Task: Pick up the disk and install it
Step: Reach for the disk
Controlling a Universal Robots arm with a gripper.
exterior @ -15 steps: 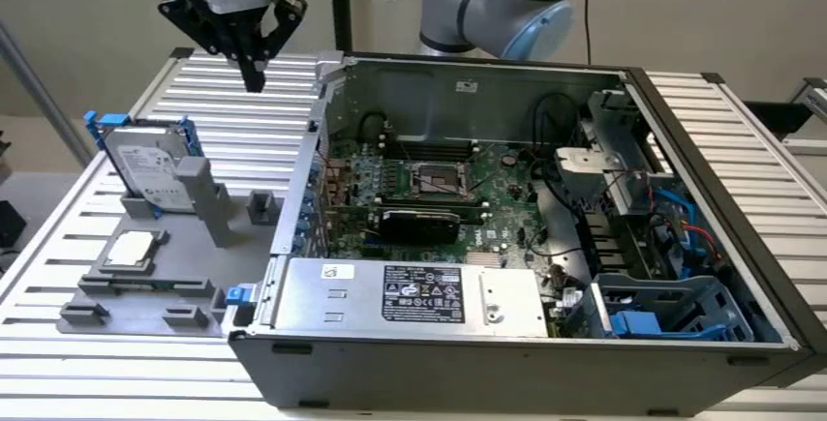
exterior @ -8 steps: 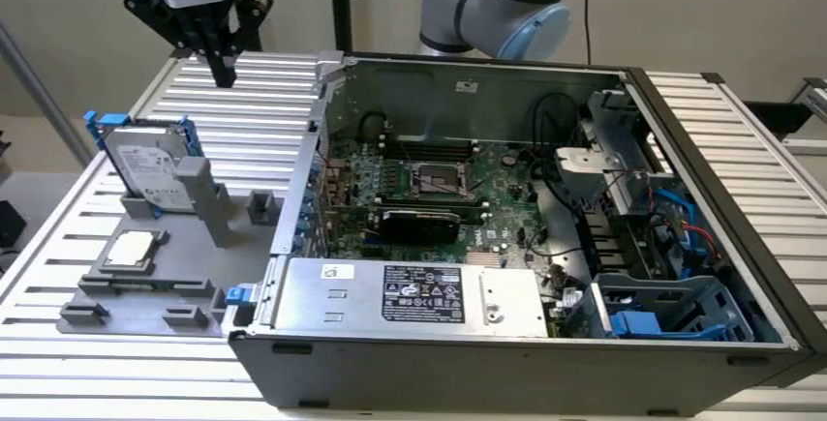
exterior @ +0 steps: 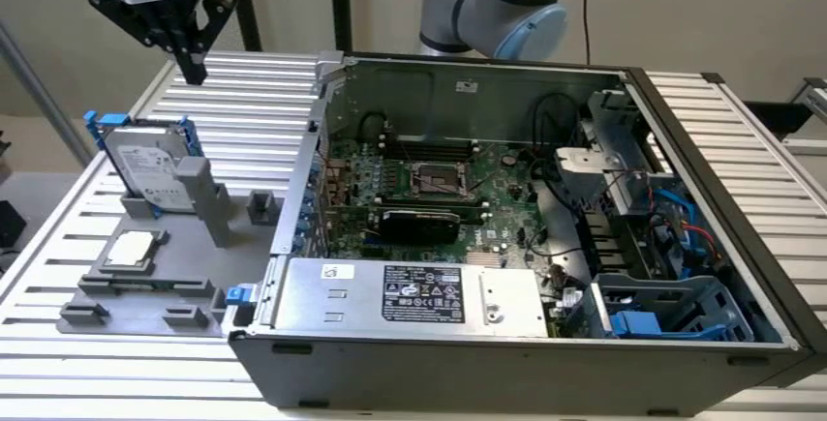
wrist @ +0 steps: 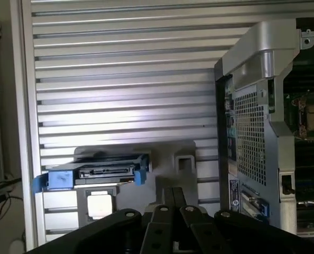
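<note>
Disk [exterior: 145, 162]: left of the exterior frame, mid-height, standing on edge in the grey holder [exterior: 207, 210]. Blue frame round it, label facing out. My gripper [exterior: 194, 77]: upper left of the frame, above the disk and slightly to its right, well apart. Jaws closed, empty. From the wrist camera the disk [wrist: 101, 172] reads as a thin bar. My jaws seem to close along its long axis, not across the thin side. Open computer case [exterior: 517, 198] sits centre to right.
</note>
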